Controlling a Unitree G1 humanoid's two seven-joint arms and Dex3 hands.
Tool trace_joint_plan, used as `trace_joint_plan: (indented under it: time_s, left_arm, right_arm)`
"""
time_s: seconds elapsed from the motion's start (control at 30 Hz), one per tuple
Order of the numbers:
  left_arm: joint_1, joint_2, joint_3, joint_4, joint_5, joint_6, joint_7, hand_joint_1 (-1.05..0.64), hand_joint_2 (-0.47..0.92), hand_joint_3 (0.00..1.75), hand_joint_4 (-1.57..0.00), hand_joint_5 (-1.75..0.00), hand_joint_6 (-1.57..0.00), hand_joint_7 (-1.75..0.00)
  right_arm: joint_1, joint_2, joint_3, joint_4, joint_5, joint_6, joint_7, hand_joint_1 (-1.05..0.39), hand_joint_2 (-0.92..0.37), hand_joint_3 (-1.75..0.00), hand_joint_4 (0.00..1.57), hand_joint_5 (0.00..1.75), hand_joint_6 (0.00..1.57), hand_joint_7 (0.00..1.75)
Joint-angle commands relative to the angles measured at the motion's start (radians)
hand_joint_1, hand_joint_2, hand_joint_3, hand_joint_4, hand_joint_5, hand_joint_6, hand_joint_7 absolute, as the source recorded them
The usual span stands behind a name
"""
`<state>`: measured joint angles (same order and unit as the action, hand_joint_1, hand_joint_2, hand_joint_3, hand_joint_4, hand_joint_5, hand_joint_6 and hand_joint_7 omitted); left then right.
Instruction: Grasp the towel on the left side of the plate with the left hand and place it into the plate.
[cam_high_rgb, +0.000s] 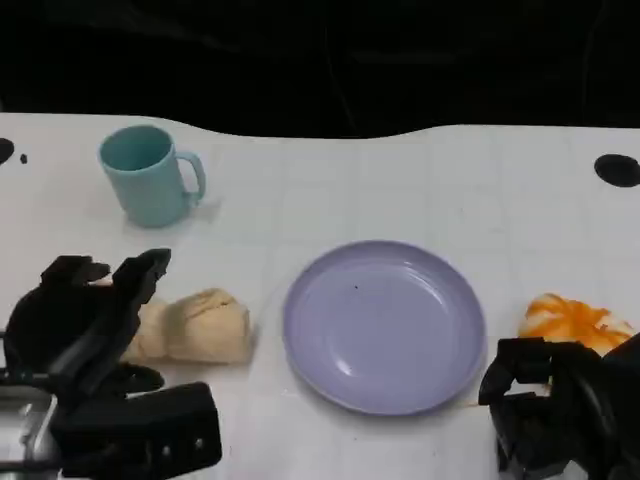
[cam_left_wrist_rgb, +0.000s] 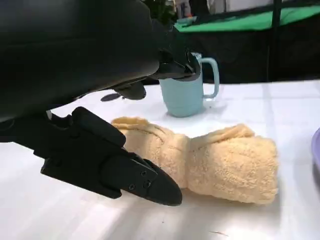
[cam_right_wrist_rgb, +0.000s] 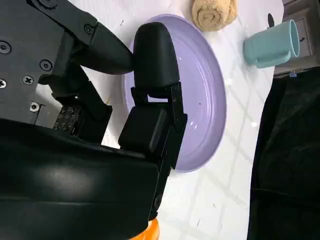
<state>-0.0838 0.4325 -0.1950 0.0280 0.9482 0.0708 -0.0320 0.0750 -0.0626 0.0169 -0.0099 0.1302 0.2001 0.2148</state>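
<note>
On the white table (cam_high_rgb: 420, 180) everything's laid out pretty simply, so going from biggest to smallest. Lavender plate (cam_high_rgb: 385, 325) sits in the middle with nothing in it. Just to its left, close but not touching, is the rolled yellow towel (cam_high_rgb: 195, 327), lying on its side with one end pointing at the plate.

Left hand (cam_high_rgb: 85, 330) is near the middle of the roll. The fingers are spread apart and it isn't holding anything; in the left wrist view one finger (cam_left_wrist_rgb: 130, 175) lies low along the near side of the towel and another (cam_left_wrist_rgb: 172, 60) hangs above it, so it looks like it's straddling the middle. I can't tell whether anything is actually touching the fabric.

Right hand (cam_high_rgb: 560, 410) is parked low on the other side of the plate, fingers curled in on nothing. An orange thing (cam_high_rgb: 575, 322) sits just beyond it.

What I'd worry about: the hand is lined up near the middle, but closing there might only pinch the outer layer, and the roll could unravel or droop when lifted, then drag across the plate rim or land half off it. Soft terry also squishes, so a loose grip could slip. The teal mug (cam_high_rgb: 150, 175) is well behind, probably safe unless the arm swings wide.
</note>
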Motion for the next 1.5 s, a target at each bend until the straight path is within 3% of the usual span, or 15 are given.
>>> trace_joint_plan:
  time_s: [0.03,0.53,0.7,0.77,1.03,1.07,1.1,1.17,1.2,1.23,1.3,1.33,1.4,1.47,1.5]
  left_arm:
    - [-0.069,0.009,-0.046,0.093,0.017,0.022,0.008,-0.6,0.89,0.0,-0.25,-0.32,-0.29,-0.02]
    - [-0.316,-0.075,-0.188,0.483,-0.012,0.088,0.037,-0.57,0.91,0.0,-0.4,-0.1,-0.31,-0.01]
    - [-0.408,-0.094,-0.228,0.671,-0.046,0.062,0.044,-0.46,0.92,0.03,-0.54,-0.1,-0.52,-0.05]
    - [-0.434,-0.098,-0.238,0.739,-0.065,0.031,0.069,-0.35,0.92,0.05,-0.76,-0.22,-0.66,-0.08]
    - [-0.484,-0.08,-0.268,0.93,-0.123,-0.141,0.226,-0.32,0.92,0.23,-0.74,-1.36,-1.09,-0.12]
    - [-0.487,-0.08,-0.265,0.946,-0.131,-0.158,0.254,-0.32,0.92,0.26,-0.72,-1.49,-1.08,-0.26]
    - [-0.491,-0.08,-0.265,0.962,-0.138,-0.174,0.281,-0.31,0.92,0.3,-0.72,-1.64,-0.9,-0.77]
    - [-0.499,-0.078,-0.268,0.991,-0.145,-0.21,0.344,-0.27,0.92,0.39,-0.79,-1.72,-0.7,-1.37]
    - [-0.505,-0.077,-0.269,1.002,-0.146,-0.222,0.368,-0.26,0.92,0.41,-0.81,-1.74,-0.65,-1.51]
    - [-0.509,-0.075,-0.27,1.009,-0.147,-0.231,0.387,-0.25,0.92,0.41,-0.81,-1.74,-0.59,-1.48]
    - [-0.521,-0.071,-0.279,1.019,-0.132,-0.235,0.448,-0.25,0.89,0.3,-0.82,-1.75,-0.72,-1.0]
    - [-0.526,-0.067,-0.284,1.015,-0.124,-0.231,0.476,-0.26,0.88,0.23,-0.82,-1.75,-0.77,-0.91]
    - [-0.532,-0.061,-0.285,1.007,-0.122,-0.231,0.518,-0.23,0.91,0.15,-0.82,-1.75,-0.72,-1.15]
    - [-0.532,-0.058,-0.275,0.992,-0.132,-0.233,0.549,-0.23,0.92,0.21,-0.83,-1.75,-0.58,-1.62]
    - [-0.529,-0.057,-0.269,0.975,-0.138,-0.23,0.557,-0.24,0.92,0.22,-0.84,-1.75,-0.56,-1.68]
  right_arm:
    - [0.006,-0.008,-0.01,-0.009,0.007,0.002,0.002,-0.91,0.09,-1.75,1.48,1.28,1.52,1.0]
    - [0.029,-0.013,-0.012,-0.036,0.002,0.007,-0.004,-0.93,0.09,-1.75,1.49,1.28,1.52,0.99]
    - [0.046,-0.01,-0.007,-0.06,0.007,0.017,-0.001,-0.93,0.09,-1.75,1.49,1.28,1.52,1.0]
    - [0.054,-0.007,-0.006,-0.071,0.008,0.024,-0.003,-0.93,0.09,-1.75,1.49,1.28,1.52,1.0]
    - [0.075,-0.004,0.002,-0.1,0.01,0.034,-0.005,-0.9,0.08,-1.75,1.51,1.25,1.52,0.98]
    - [0.076,-0.002,0.002,-0.102,0.012,0.039,-0.006,-0.9,0.08,-1.75,1.51,1.25,1.52,0.98]
    - [0.076,-0.001,0.002,-0.103,0.013,0.042,-0.008,-0.9,0.08,-1.75,1.51,1.25,1.52,0.99]
    - [0.073,0.002,0.001,-0.103,0.014,0.052,-0.012,-0.89,0.08,-1.75,1.51,1.25,1.52,0.99]
    - [0.07,0.001,0.001,-0.101,0.012,0.052,-0.012,-0.89,0.08,-1.75,1.51,1.25,1.52,0.99]
    - [0.068,0.0,0.001,-0.098,0.011,0.05,-0.012,-0.89,0.08,-1.75,1.51,1.25,1.52,0.99]
    - [0.059,-0.002,0.0,-0.086,0.009,0.043,-0.01,-0.89,0.08,-1.75,1.51,1.25,1.52,0.99]
    - [0.053,-0.002,0.0,-0.08,0.007,0.043,-0.011,-0.89,0.08,-1.75,1.51,1.25,1.52,0.99]
    - [0.044,0.0,-0.001,-0.073,0.006,0.047,-0.016,-0.89,0.07,-1.75,1.51,1.26,1.51,1.0]
    - [0.039,0.001,-0.002,-0.068,0.008,0.048,-0.017,-0.89,0.07,-1.75,1.51,1.26,1.51,1.0]
    - [0.039,0.001,-0.002,-0.066,0.009,0.045,-0.017,-0.89,0.07,-1.75,1.51,1.26,1.51,1.0]
